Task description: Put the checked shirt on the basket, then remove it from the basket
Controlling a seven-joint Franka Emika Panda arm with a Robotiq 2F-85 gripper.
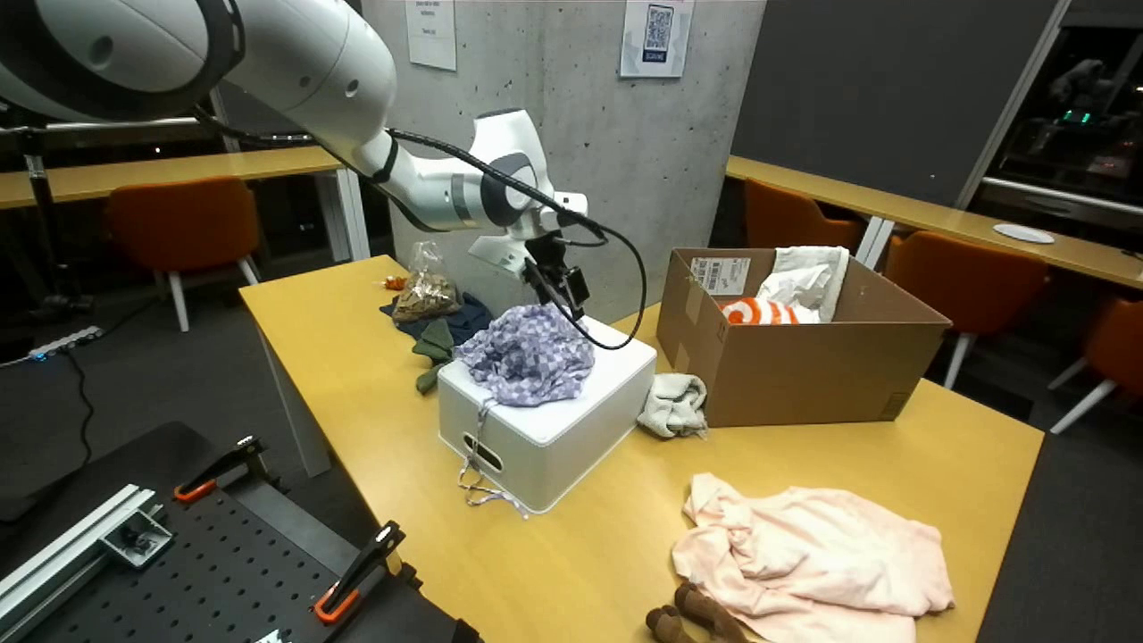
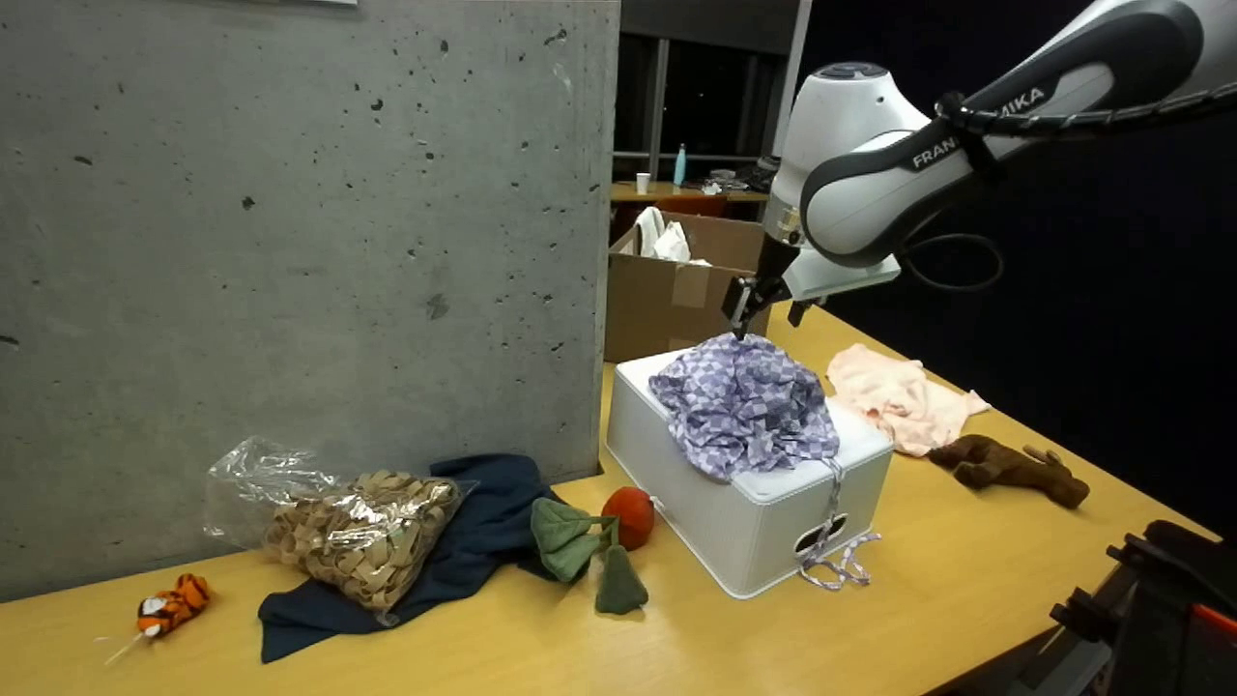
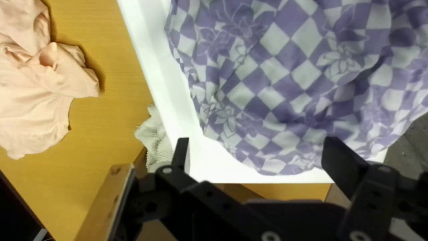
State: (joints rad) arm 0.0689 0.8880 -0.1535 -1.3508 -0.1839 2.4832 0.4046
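The shirt (image 2: 744,411) is lying bunched on the basket (image 1: 594,433), its cord (image 2: 835,485) dangling down the side. The gripper (image 3: 256,149) is hanging over the shirt's edge, spread wide. A grey cloth (image 1: 673,407) is lying beside the basket, next to the box (image 1: 808,375). Farther out on the table (image 1: 571,572), a pink cloth (image 1: 830,558) is lying.

White rounded arm (image 1: 312,54) with dark bands (image 2: 884,159), white lettering (image 2: 935,153), black cable (image 1: 500,174), black pincer (image 3: 256,150)
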